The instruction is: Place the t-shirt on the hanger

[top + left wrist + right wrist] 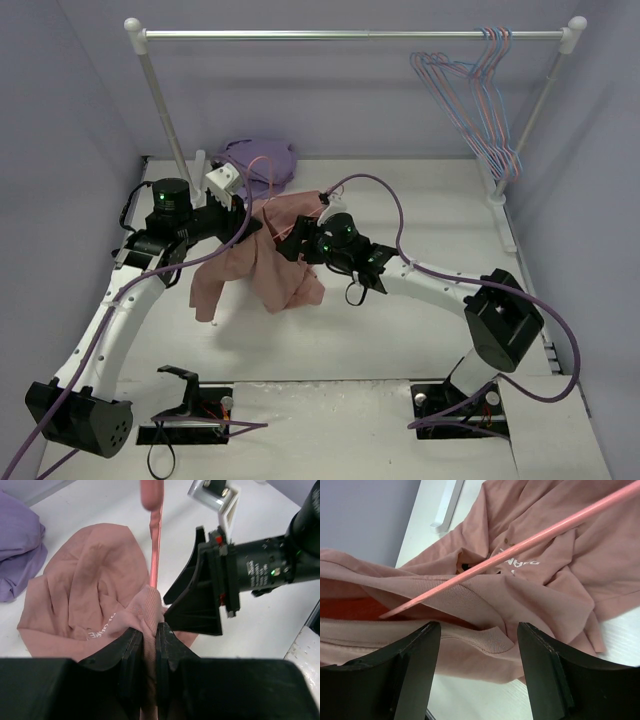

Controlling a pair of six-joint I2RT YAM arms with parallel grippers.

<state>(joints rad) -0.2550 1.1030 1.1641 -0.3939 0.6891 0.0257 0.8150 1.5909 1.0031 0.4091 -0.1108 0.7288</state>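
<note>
Left claw [149, 633] pinches the t-shirt [85, 595] collar tight; right claw [477, 630], at its 3 o'clock, gapes empty. Limp, light cloth: take your hold at the ribbed collar, beside the stiff hanger [520, 547].

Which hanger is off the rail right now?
The pale-pink hanger, its rod resting at the collar of the salmon-pink t-shirt. The other blue and pink wire hangers hang bunched at the right end of the rail.

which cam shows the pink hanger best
Right wrist: the hanger runs as a long pink wire diagonally across the t-shirt. Left wrist shows only a short blurred stretch above the left end effector. In the top view I can make it out only faintly.
</note>
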